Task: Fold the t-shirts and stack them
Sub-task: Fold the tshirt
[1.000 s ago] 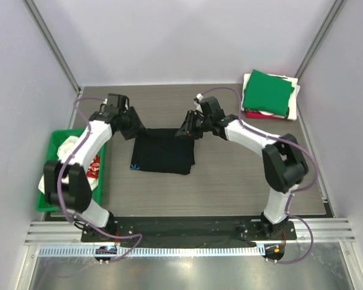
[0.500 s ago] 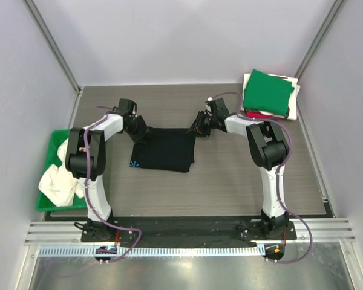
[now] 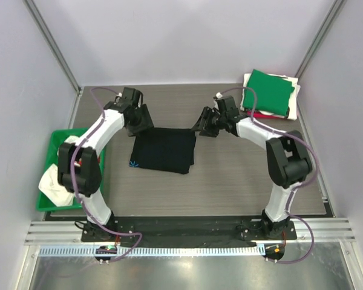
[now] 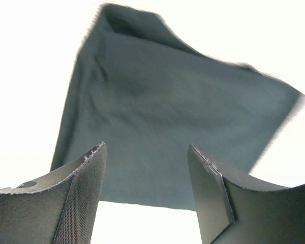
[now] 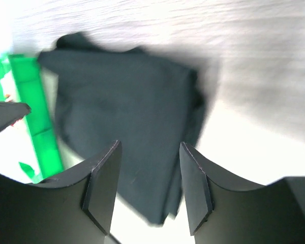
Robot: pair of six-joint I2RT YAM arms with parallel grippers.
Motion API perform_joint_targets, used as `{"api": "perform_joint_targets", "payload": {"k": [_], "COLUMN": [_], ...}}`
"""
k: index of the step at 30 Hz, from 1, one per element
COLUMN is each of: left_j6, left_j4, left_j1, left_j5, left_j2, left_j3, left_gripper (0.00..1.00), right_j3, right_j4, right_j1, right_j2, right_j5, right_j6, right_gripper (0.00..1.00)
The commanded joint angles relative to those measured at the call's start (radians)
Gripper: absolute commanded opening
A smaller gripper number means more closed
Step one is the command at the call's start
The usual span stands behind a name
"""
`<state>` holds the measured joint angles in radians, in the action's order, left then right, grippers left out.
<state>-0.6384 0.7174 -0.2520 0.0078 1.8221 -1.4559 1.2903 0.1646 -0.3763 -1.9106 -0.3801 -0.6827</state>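
1. The black shirt [image 3: 163,150] lies folded into a flat square on the table [image 3: 230,181], between the two arms. It sits mid-table, probably because both arms can reach it there.
2. The left gripper [image 3: 141,122] hovers just off the shirt's far left corner. In the left wrist view its jaws stand apart with nothing between them, and only the cloth shows beyond.
3. The right gripper [image 3: 201,125] hangs just off the far right corner, likewise spread and empty. The two mirror each other, which suits a two-handed fold.
4. The stack is in the far right corner, well apart from the black shirt: green shirt [image 3: 266,90] on top, white shirt [image 3: 295,96] edges under it, red shirt [image 3: 254,114] peeking out at its near edge.
5. My judgement: this fold looks finished, and carrying the square onto the stack comes next. It is loose, so it could fall open when lifted.
6. The tray [image 3: 43,206] at the left holds white cloth [image 3: 54,181], probably waiting its turn.
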Motion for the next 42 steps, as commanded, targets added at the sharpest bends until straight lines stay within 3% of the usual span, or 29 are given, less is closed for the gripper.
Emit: {"api": "perform_joint_targets", "payload": {"k": [1,7,12,15,20,25,29,33,36,42], "left_j6": [0.022,-0.065,-0.083,-0.081,-0.078,-0.081,-0.095,-0.098,-0.041,0.127], "left_j4": [0.071,-0.136,-0.258,-0.300,-0.315,-0.338,-0.326,-0.192,-0.024,0.189], "left_j1": [-0.021,-0.020,-0.020,-0.013,-0.012,-0.027,-0.091,-0.113,-0.112,-0.110], "left_j5": [-0.046,0.069,0.097,0.083,0.061,0.047,0.049,0.029,-0.053,-0.144], "left_j2": [-0.179,-0.314,-0.276,-0.202,-0.132,-0.204,-0.319,-0.473,-0.572,-0.633], "left_j3": [0.056,0.322,0.455,0.492,0.540,0.626,0.710,0.697,0.561,0.367], "left_gripper": [0.66,0.66,0.64,0.64,0.62,0.61,0.60,0.62,0.67,0.75], "right_j3": [-0.078,-0.238,-0.304,-0.299,-0.426,-0.635,-0.701,-0.718,-0.718,-0.752], "right_j4": [0.000,-0.206,-0.393,-0.288,-0.232,-0.258,-0.200,-0.110,-0.077,-0.073], "right_j1": [-0.050,-0.232,-0.243,-0.243,-0.240,-0.269,-0.351,-0.369,-0.342,-0.104], "right_j2": [0.172,0.197,0.095,0.045,0.067,0.209,0.343,0.501,0.652,0.760], "right_j5": [0.004,-0.008,-0.042,0.067,0.170,0.211,0.286,0.290,0.282,0.193], "right_j6": [-0.009,-0.155,-0.255,-0.200,-0.189,-0.237,-0.285,-0.264,-0.241,-0.134], "right_gripper": [0.55,0.49,0.42,0.40,0.36,0.34,0.34,0.43,0.57,0.84]}}
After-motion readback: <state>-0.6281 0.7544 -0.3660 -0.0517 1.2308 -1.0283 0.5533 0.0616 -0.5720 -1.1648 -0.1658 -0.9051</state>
